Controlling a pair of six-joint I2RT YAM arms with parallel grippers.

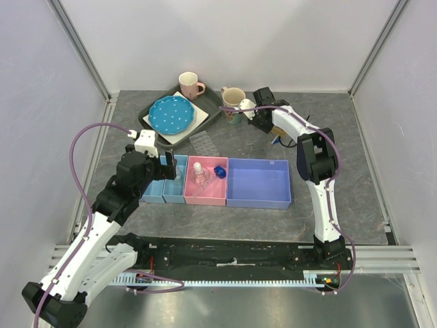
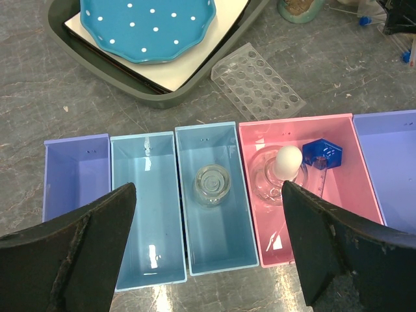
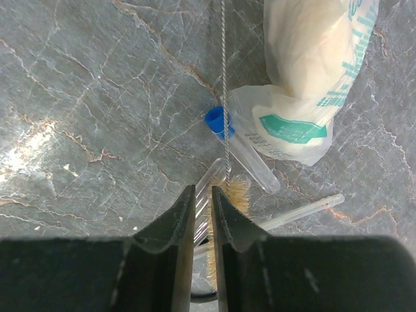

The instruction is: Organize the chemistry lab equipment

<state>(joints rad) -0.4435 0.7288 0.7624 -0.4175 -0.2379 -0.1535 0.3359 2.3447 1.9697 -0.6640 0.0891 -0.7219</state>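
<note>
Right gripper, drawn almost together over a thin clear tube on the grey marbled table, grip not determinable, risks snagging the adjacent twisted-wire brush and blue-capped clear tube; left gripper hangs wide apart above pale blue bins.

The top camera looks down from 6 o'clock over the whole table. The left wrist camera, nearer, faces 12 o'clock and shares the clear welled tray. The right wrist camera looks down from closest.
</note>
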